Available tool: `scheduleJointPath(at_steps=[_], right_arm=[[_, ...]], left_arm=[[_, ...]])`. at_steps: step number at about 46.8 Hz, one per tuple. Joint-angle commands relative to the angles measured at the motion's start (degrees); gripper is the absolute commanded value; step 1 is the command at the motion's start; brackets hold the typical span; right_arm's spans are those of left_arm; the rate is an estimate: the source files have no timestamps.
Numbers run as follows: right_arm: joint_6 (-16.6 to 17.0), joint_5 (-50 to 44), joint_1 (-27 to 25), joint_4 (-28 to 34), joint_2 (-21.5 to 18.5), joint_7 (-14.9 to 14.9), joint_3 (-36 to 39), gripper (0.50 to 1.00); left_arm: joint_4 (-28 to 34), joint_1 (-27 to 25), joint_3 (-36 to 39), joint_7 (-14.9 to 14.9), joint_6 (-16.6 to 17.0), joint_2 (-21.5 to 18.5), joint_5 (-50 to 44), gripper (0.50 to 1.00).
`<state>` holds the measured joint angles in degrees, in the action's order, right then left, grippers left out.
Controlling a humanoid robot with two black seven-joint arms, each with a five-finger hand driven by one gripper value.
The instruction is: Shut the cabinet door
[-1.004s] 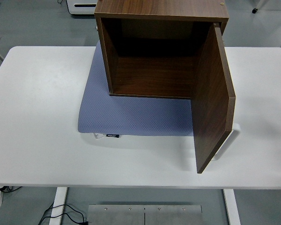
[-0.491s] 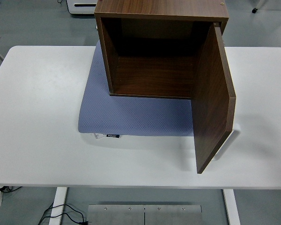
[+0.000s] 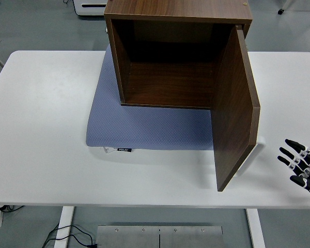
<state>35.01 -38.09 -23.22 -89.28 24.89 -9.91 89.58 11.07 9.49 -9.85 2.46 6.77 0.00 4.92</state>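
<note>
Cabinet (image 3: 170, 57) at 12 o'clock on the white table (image 3: 41, 129), brown wood-grain box, open face toward the camera, sitting on a blue-grey mat (image 3: 144, 126) with a small dark label at its near edge. Inside looks bare. Door (image 3: 235, 113) is hinged on the cabinet's right side and swung out wide toward 5 o'clock, free edge hanging over the table. A pale handle (image 3: 256, 146) peeks out from behind the door's outer face, near the free edge.

Right hand (image 3: 301, 163) is just entering at 4 o'clock — fingers spread, released, holding nothing, well apart from the door. Left arm not in view.

Handling, as a guess: door is a stiff flat panel, likely light on its hinges, so a push will do — no grip needed. Best contact looks like the outer face near the free edge, by the handle, far from the hinge for leverage; press it round toward 9 o'clock. Surface looks smooth, so a flat palm or fingertips may slide. The cabinet only rests on the mat, so a hard shove could shift the whole box rather than swing the door.
</note>
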Motion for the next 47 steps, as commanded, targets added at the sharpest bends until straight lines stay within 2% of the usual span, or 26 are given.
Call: scheduleJointPath(at_steps=[1, 24, 47], right_arm=[[-0.01, -0.75, 0.54, -0.02, -0.72, -0.02, -1.16, 1.0], [-0.01, -4.71, 4.85, -0.02, -3.89, 0.07, -9.69, 1.0], [-0.01, -4.71, 10.65, 0.16, -5.64, -0.02, -11.98, 1.0]], left_arm=[[0.0, 0.0, 0.01, 0.0, 0.0, 0.0, 0.0, 1.0], [0.0, 0.0, 0.01, 0.0, 0.0, 0.0, 0.0, 1.0], [0.0, 0.0, 0.01, 0.0, 0.0, 0.0, 0.0, 1.0]])
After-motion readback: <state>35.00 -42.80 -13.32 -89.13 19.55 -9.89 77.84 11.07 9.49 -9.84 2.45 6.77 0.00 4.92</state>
